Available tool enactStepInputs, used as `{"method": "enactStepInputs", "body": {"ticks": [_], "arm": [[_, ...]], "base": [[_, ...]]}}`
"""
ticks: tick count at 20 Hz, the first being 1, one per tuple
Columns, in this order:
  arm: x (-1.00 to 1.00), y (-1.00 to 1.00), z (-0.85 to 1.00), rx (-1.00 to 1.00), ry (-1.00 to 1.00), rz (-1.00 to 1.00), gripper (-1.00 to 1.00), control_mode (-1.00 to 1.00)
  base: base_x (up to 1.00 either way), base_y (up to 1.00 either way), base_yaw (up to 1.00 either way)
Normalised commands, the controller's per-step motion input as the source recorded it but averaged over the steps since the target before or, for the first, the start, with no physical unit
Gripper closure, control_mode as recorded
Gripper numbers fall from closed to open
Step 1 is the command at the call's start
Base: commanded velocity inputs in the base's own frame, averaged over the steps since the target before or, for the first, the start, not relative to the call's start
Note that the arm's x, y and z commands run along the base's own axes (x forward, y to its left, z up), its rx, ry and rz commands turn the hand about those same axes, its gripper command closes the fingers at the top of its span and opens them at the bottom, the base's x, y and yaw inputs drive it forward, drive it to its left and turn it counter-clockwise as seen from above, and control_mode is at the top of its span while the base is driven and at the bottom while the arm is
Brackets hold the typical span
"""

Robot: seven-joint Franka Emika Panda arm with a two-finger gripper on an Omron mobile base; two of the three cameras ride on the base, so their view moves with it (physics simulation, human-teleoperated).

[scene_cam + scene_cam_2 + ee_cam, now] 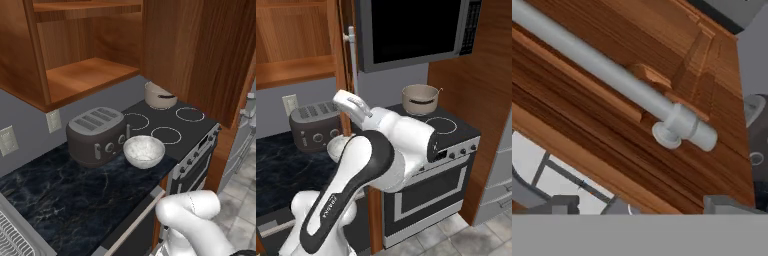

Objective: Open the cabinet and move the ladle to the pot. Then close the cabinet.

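Look at the cabinet (200, 50) first: door swung wide open, filling the upper right of the left base view, shelves bare inside. Find its long silver bar handle (612, 75) close up in the hand view, running slantwise from the upper left down to its end knob near the middle. See the fingers (727, 203) at the bottom edge, spread wide apart, holding nothing, with the bar above them and a little way off, not touching. Note the slant: bar lying across the gap between the fingers, so probably ready for a push or a pinch to shut the door.

Further out, spot the pot (420, 99) on the back of the stove (456, 131), right of middle in the right base view. Notice a thin pale rod at its rim, likely the ladle (439, 91), though too small to be sure.
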Motion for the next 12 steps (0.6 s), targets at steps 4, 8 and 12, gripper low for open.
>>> {"method": "enactStepInputs", "body": {"ticks": [4,8,12], "arm": [[-0.13,1.0,-0.02,0.0,-0.34,-0.48,-1.0,-1.0],[0.39,1.0,-0.02,0.0,-0.23,-0.53,-1.0,-1.0],[0.56,1.0,0.0,0.0,-0.23,-0.42,-1.0,-1.0]], "base": [[0.0,0.0,0.0],[0.0,0.0,0.0],[0.0,0.0,0.0]]}}
